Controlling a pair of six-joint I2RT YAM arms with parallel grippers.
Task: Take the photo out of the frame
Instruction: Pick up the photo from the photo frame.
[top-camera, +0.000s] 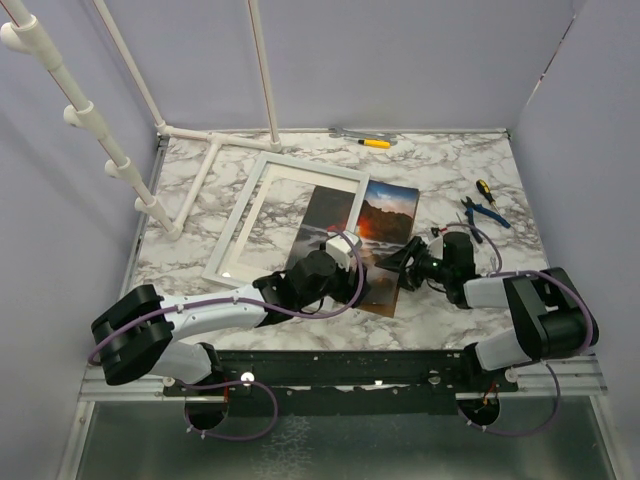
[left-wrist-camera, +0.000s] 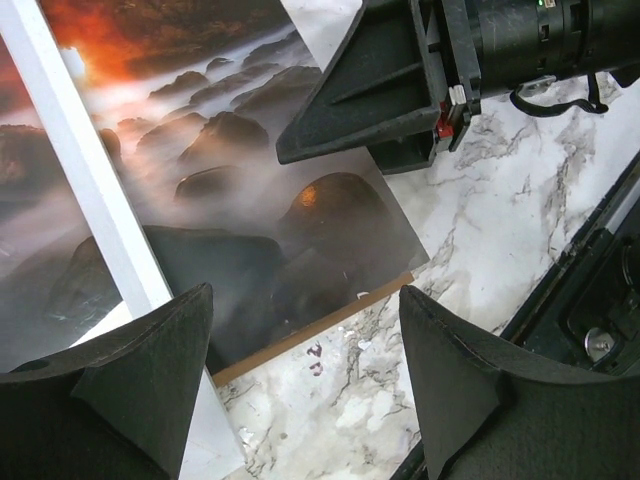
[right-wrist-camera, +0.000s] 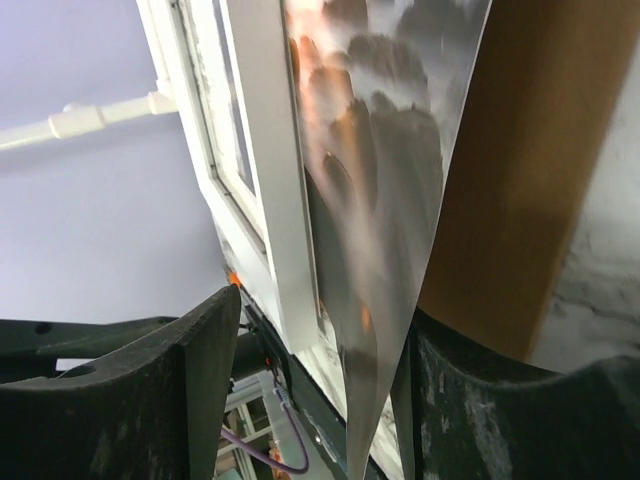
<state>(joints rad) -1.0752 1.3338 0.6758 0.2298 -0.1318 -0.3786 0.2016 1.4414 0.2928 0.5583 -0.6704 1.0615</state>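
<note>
The left claw (left-wrist-camera: 305, 310) is spread wide and has nothing between its fingers. Under it lie the photo (left-wrist-camera: 230, 180) and one white bar of the frame (left-wrist-camera: 90, 180), which crosses over the print. The right claw (right-wrist-camera: 325, 320) is spread too. An edge of the photo reaches in between its fingers, apart from the brown backing board (right-wrist-camera: 510, 150) beside its right finger.

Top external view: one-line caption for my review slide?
Left gripper and right gripper, both open, the left over the photo and the frame's bar, the right at the photo's right edge; photo partly out under the frame.
</note>
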